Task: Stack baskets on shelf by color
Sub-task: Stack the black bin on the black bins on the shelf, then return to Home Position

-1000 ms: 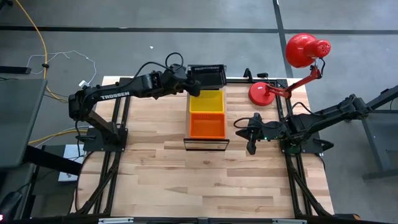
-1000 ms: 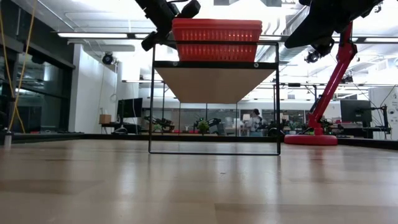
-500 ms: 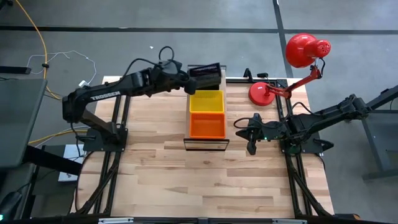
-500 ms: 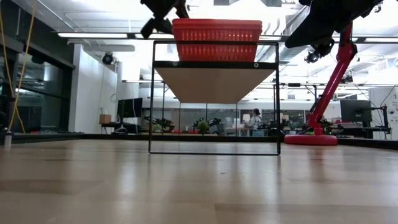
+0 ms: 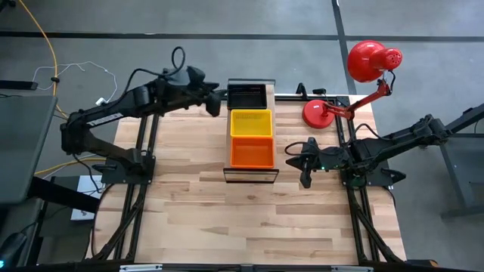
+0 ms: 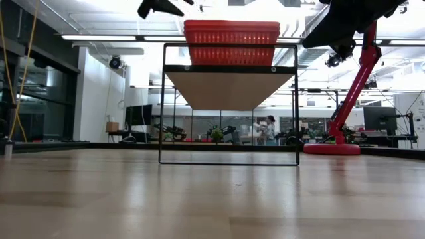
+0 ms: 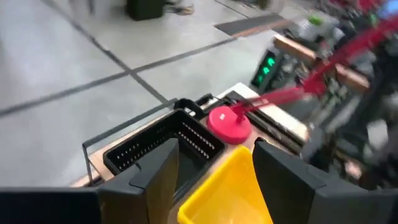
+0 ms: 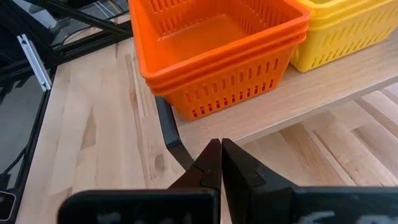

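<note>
Here the left claw gapes empty beside the black baskets, upper centre; the right claw, centre-right, is closed, empty.

left wrist view blurred, red lamp smeared, yellow basket cut off

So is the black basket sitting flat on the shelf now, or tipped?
Flat, as far as shown: the black basket sits level at the shelf's far end behind the yellow basket, left gripper clear of it.

arms: two, dark, jointed | left arm: looped black cable on top | right arm: green light near gripper
</note>
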Robot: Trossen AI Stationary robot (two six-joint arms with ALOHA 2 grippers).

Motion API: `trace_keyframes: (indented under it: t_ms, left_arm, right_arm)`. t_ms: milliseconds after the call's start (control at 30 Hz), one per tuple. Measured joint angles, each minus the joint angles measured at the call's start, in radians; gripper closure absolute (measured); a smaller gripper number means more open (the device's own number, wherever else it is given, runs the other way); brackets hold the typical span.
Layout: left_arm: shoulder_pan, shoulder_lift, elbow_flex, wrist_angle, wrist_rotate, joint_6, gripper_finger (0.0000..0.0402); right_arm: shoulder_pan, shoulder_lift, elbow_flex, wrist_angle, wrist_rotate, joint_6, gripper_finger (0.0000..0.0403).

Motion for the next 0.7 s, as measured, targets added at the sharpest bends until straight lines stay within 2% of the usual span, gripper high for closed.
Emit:
trace_keyframes:
  t_ms: [167, 300, 467, 700]
  left_arm:
    - [-0.079, -0.080, -0.038, -0.018, 0.004, 0.153, 0.0234]
    - [-0.178, -0.163, -0.163, 0.065, -0.014, 0.235, 0.0288]
    - [-0.333, -0.288, -0.446, 0.312, -0.018, 0.290, 0.0388]
    - [-0.536, -0.432, -0.892, 0.805, -0.033, 0.412, 0.0399]
  right_arm:
    - [0.000, 0.000, 0.000, 0.014, 0.002, -0.023, 0.0403]
    - [0.000, 0.000, 0.000, 0.020, 0.002, -0.026, 0.0403]
    - [0.000, 0.000, 0.000, 0.021, 0.002, -0.018, 0.0403]
    - [0.031, -0.004, 0.000, 0.046, 0.025, -0.026, 0.0403]
